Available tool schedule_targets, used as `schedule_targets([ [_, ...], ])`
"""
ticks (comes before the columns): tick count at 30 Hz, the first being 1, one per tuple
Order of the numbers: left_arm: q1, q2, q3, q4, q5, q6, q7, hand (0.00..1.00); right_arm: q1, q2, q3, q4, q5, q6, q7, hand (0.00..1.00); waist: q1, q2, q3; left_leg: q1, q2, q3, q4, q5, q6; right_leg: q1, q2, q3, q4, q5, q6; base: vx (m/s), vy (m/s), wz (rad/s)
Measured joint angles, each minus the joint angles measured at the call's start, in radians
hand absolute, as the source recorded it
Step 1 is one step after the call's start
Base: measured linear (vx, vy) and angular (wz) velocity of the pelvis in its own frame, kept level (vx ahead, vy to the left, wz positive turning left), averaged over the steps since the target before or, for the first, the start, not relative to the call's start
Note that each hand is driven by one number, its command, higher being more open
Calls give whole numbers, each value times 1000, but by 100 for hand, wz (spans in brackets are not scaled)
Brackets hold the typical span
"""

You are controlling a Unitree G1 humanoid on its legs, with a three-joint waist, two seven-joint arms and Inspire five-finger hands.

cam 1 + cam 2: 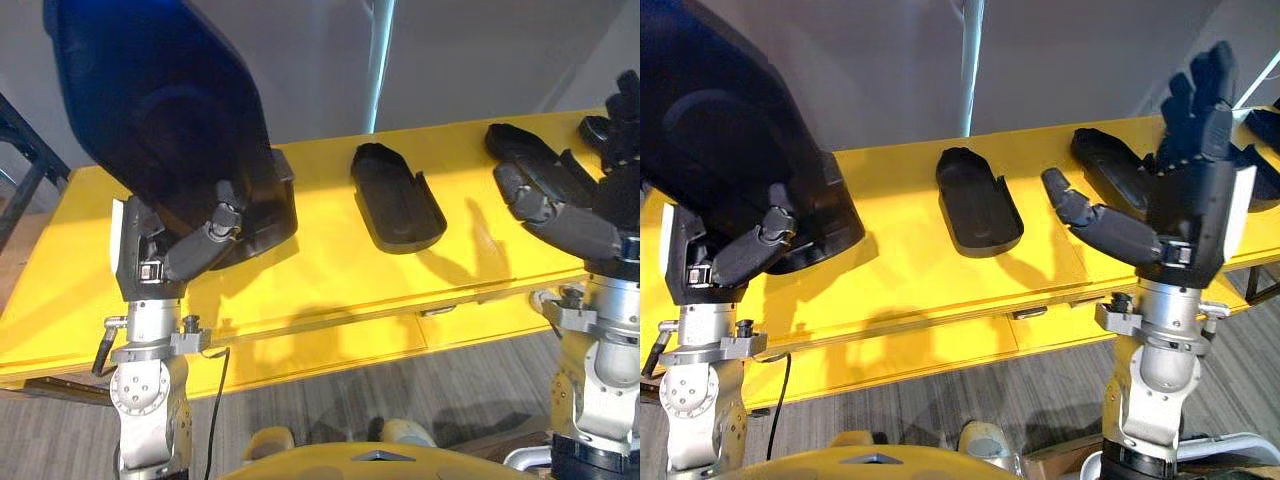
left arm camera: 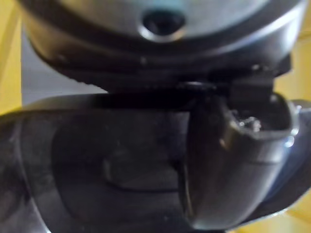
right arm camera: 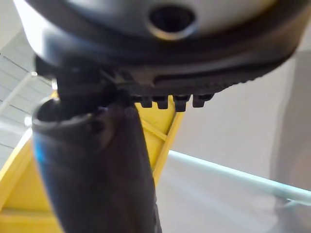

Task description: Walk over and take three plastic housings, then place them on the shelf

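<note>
My left hand point(image 1: 175, 250) is shut on a large dark plastic housing point(image 1: 160, 110), held tilted above the left part of the yellow table point(image 1: 330, 270). In the left wrist view the thumb point(image 2: 243, 165) presses against the housing's shell point(image 2: 97, 165). A second black housing point(image 1: 395, 195) lies hollow side up in the middle of the table. A third housing point(image 1: 1110, 165) lies further right, partly behind my right hand point(image 1: 1195, 190). That hand is raised over the table's right part, open, fingers straight up and thumb stretched out, holding nothing.
Another dark part point(image 1: 600, 128) lies at the table's far right end. A grey wall stands right behind the table. A black frame point(image 1: 25, 150) stands off the table's left end. Grey floor runs along the table's near edge point(image 1: 330, 345).
</note>
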Motion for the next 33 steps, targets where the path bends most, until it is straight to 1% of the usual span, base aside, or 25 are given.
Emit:
schedule_targets([
  [1, 0, 7, 1, 10, 2, 31, -17, 0, 15, 33, 2, 0, 10, 6, 13, 100, -4, 2, 0, 13, -5, 16, -15, 3, 4, 10, -5, 5, -16, 10, 7, -45, 76, -6],
  [2, 0, 9, 0, 16, 2, 49, -29, 0, 24, 49, 3, 0, 14, 8, 18, 100, -5, 5, -2, 16, -8, 21, -21, 6, 8, 13, -7, 8, -25, 16, 11, -47, 82, -11],
  [3, 0, 11, 0, 22, 12, 93, -50, 0, 40, 76, 10, -1, 34, 15, 24, 100, -8, 8, -4, 16, -16, 28, -35, 8, 8, 14, -13, 14, -42, 29, 19, -47, 90, -11],
  [4, -2, 20, 0, 32, 39, 136, -65, 0, 46, 99, 20, 0, 47, 33, 28, 100, -11, 11, -4, 17, -21, 46, -52, 16, 15, 14, -18, 21, -64, 47, 24, -45, 92, -10],
  [5, -2, 30, 0, 42, 42, 159, -71, 0, 47, 108, 26, 0, 47, 42, 31, 100, -14, 12, -4, 17, -26, 48, -61, 22, 16, 14, -21, 22, -74, 54, 27, -41, 88, -5],
  [6, -3, 52, 0, 63, 42, 215, -83, 0, 48, 121, 42, 0, 45, 58, 41, 100, -25, 13, -3, 18, -35, 50, -78, 34, 17, 14, -28, 22, -88, 66, 33, -26, 61, 2],
  [7, -4, 60, 0, 77, 42, 244, -88, 0, 48, 122, 52, 0, 44, 66, 42, 100, -30, 15, -2, 19, -37, 53, -84, 39, 18, 14, -30, 23, -93, 70, 33, -21, 67, -1],
  [8, -7, 76, 0, 109, 41, 300, -102, 0, 50, 122, 72, 2, 39, 77, 50, 100, -30, 17, 0, 25, -42, 63, -95, 46, 23, 14, -34, 28, -98, 75, 37, -8, 55, -7],
  [10, -9, 84, 0, 152, 24, 376, -106, 0, 51, 122, 95, 2, 38, 93, 76, 100, -31, 21, 3, 30, -48, 67, -100, 52, 29, 18, -38, 34, -106, 80, 42, 5, 51, -5],
  [12, -37, 90, 3, 171, -61, 432, -116, 0, 55, 119, 107, 4, 38, 111, 111, 100, -26, 23, 4, 33, -55, 68, -110, 61, 31, 20, -45, 34, -111, 83, 44, 15, 39, 5],
  [14, -45, 104, 1, 181, -93, 454, -121, 0, 53, 110, 129, 9, 39, 118, 132, 100, -26, 24, 5, 34, -58, 68, -113, 64, 31, 20, -47, 35, -114, 85, 46, 0, 0, 0],
  [16, -78, 121, -5, 224, -141, 483, -121, 0, 48, 80, 171, 26, 43, 137, 166, 100, -25, 26, 6, 47, -60, 72, -120, 65, 30, 35, -47, 37, -130, 93, 46, 7, 29, -6],
  [20, -161, 129, -17, 314, -162, 492, -86, 0, 17, 27, 223, 50, 48, 156, 207, 100, -27, 30, 6, 48, -65, 72, -132, 72, 30, 38, -49, 39, -144, 104, 50, -30, 19, -1],
  [22, -201, 130, -23, 359, -169, 496, -61, 0, -3, 8, 244, 60, 86, 170, 234, 100, -29, 33, 8, 49, -66, 72, -133, 74, 32, 39, -50, 41, -145, 107, 51, -32, 14, -1],
  [25, -221, 131, -31, 390, -203, 504, -54, 0, -14, -8, 265, 64, 130, 183, 270, 100, -28, 35, 8, 50, -67, 71, -139, 81, 32, 38, -50, 40, -146, 108, 52, 0, 0, 0],
  [27, -235, 131, -32, 407, -207, 509, -52, 0, -31, -9, 287, 80, 130, 189, 291, 100, -29, 36, 8, 53, -68, 68, -155, 91, 33, 37, -50, 38, -150, 110, 51, -18, -3, 4],
  [29, -247, 131, -37, 412, -210, 514, -49, 0, -49, -10, 315, 92, 129, 203, 300, 100, -29, 39, 10, 52, -69, 64, -169, 96, 27, 37, -49, 32, -162, 117, 51, -22, -7, 9],
  [30, -258, 131, -42, 412, -212, 524, -49, 100, -52, -13, 332, 93, 129, 207, 301, 100, -28, 42, 13, 50, -70, 56, -178, 102, 26, 37, -49, 24, -163, 118, 51, -12, -7, 15],
  [33, -296, 135, -48, 448, -212, 562, -52, 100, -79, -49, 378, 108, 128, 223, 299, 100, -27, 47, 19, 51, -71, 42, -201, 118, 26, 35, -49, 11, -163, 118, 51, -9, -13, 16],
])
